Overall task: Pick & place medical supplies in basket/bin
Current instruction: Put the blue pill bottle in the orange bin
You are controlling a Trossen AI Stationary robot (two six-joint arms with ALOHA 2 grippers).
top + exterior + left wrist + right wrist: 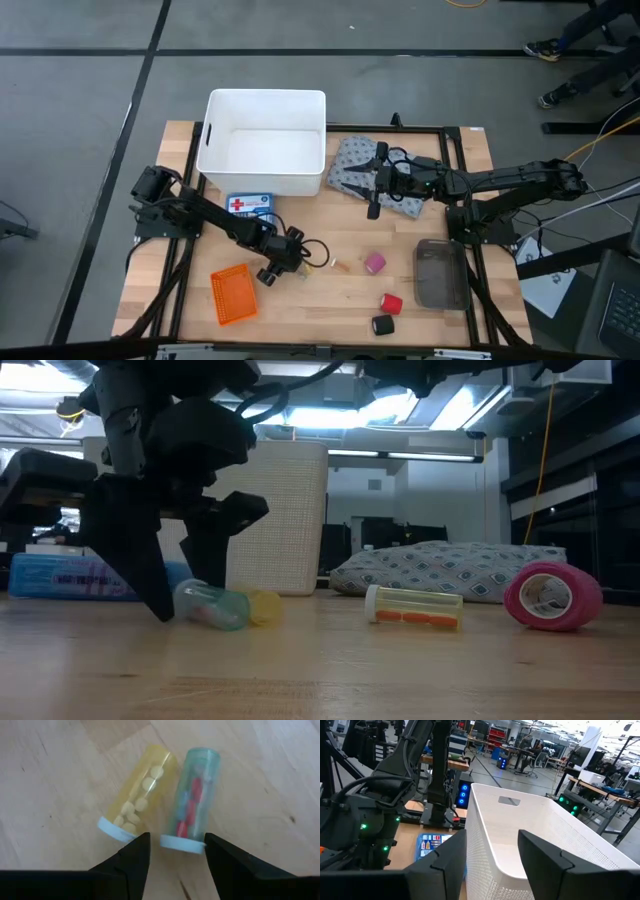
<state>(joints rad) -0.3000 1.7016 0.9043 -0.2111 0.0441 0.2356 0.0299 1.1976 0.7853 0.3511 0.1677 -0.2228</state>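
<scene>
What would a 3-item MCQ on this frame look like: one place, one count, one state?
1. The orange basket lies:
A. in the white tub
B. on the table's near left part
C. on the grey pack

2. Vials in front of the left gripper:
A. one
B. two
C. four

3. The white tub is:
A. empty
B. full of rolls
C. tipped over

Key: B, it lies on bare wood below the left arm; B, a yellow vial and a teal vial lie side by side; A, only its white floor shows.
</scene>
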